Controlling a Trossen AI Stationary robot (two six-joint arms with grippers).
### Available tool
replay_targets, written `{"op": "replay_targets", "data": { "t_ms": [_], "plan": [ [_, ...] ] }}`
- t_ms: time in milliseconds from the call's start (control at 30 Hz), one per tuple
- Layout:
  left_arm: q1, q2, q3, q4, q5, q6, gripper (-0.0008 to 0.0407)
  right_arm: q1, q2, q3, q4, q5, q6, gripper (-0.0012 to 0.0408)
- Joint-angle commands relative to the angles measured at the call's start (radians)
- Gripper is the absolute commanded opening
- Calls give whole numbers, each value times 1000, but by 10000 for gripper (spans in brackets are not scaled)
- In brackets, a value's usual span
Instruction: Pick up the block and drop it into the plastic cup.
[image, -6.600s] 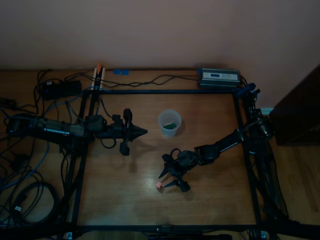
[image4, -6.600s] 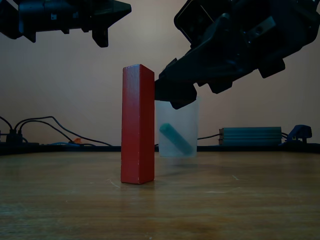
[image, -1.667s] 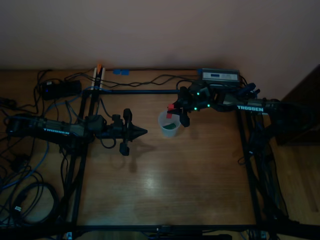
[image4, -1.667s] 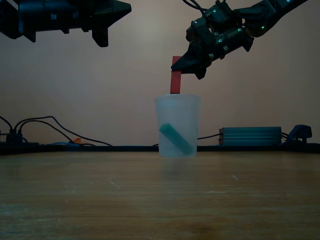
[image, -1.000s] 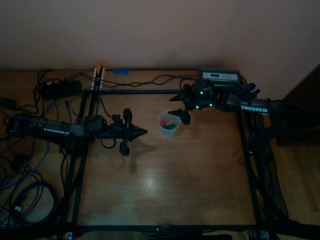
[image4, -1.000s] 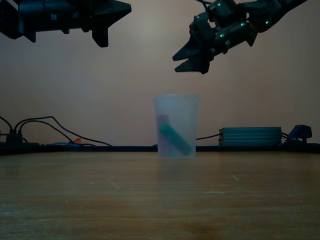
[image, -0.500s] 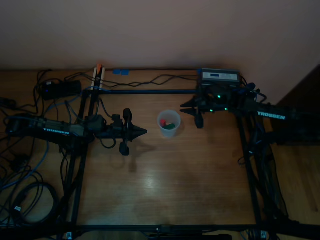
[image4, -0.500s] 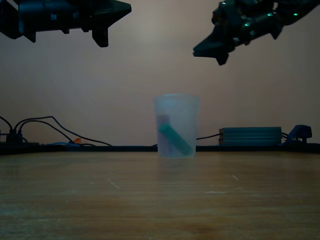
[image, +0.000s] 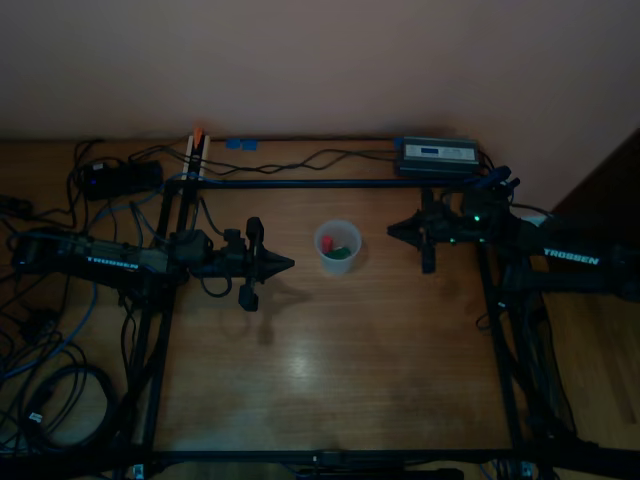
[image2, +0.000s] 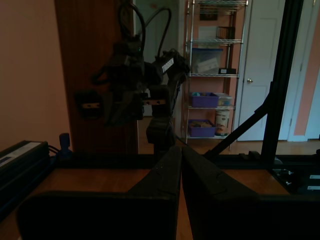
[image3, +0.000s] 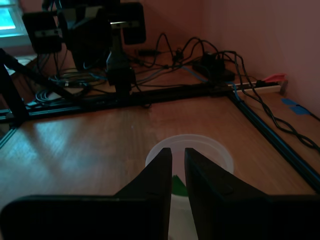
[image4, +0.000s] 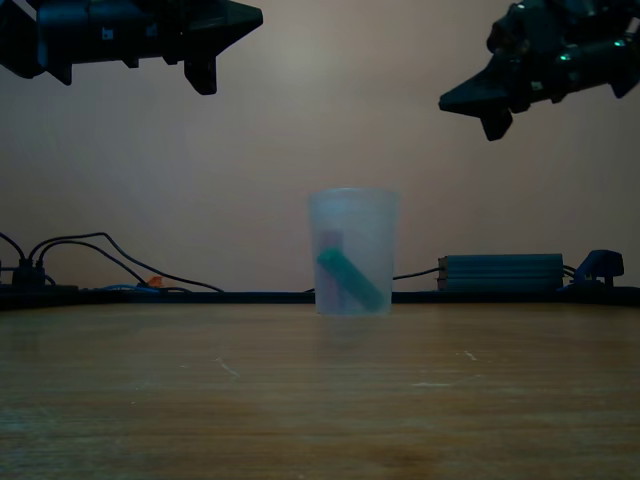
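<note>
A red block rests inside the translucent plastic cup at the middle of the wooden counter, lying beside a small green piece that shares the cup. In the exterior view the block shows only as a dim reddish upright shape behind the green piece, seen through the cup wall. The right hand, which less than two seconds ago held the block just above the rim, has let it go and drawn back; it now hangs in the air well clear of the cup, toward the top view's right, and high at the exterior view's right. Its own wrist camera shows the two fingers nearly together, only a thin slit between them and nothing held, with the cup's round rim visible beyond the tips. The left hand hovers on the cup's other side, unmoved over these seconds, its fingers pressed together and empty in its wrist view. Judged from how things lie, the drop has been made and the task looks complete: the block is off the counter and contained, the cup stands upright, and what remains is only for the right arm to finish pulling away
</note>
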Motion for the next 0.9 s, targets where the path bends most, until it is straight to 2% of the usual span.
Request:
{"op": "replay_targets", "data": {
  "t_ms": [0, 167, 867],
  "plan": [
    [0, 0, 0, 0, 0, 0, 0, 0, -26, -26, 12, 1, 6, 36],
    [0, 0, 0, -1, 0, 0, 0, 0, -51, -61, 18, 1, 8, 36],
    [0, 0, 0, 0, 0, 0, 0, 0, -52, -59, 18, 1, 9, 36]
  ]
}}
